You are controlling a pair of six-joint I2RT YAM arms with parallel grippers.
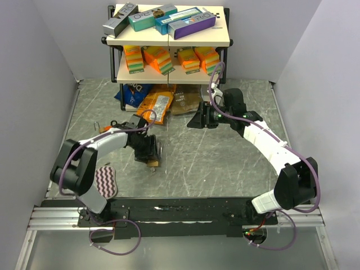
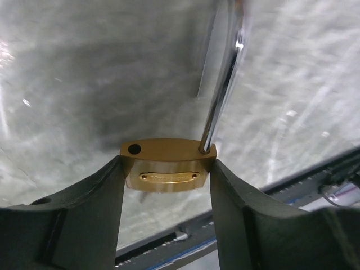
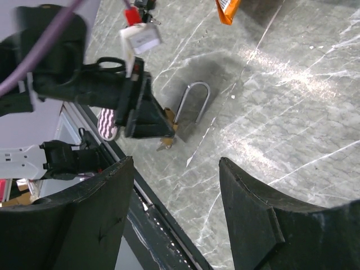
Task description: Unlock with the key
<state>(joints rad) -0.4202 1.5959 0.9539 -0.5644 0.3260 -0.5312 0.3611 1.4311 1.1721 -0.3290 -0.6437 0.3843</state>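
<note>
Even, diffuse light from above fills your overhead view: the table (image 1: pixel 225 163) carries a mild sheen, shadows stay soft, and focus holds edge to edge. In your left wrist view the brass padlock (image 2: pixel 167 166) is sharp, while its shackle (image 2: pixel 222 90) bears a bright glare streak and blurs toward the top; a broad soft shadow darkens the surface beside it. The left fingers (image 2: pixel 84 225) read dark and soft. In your right wrist view, glare whitens the tabletop at right; the right fingers (image 3: pixel 264 225) are underexposed, the cable (image 3: pixel 34 50) blurred.
</note>
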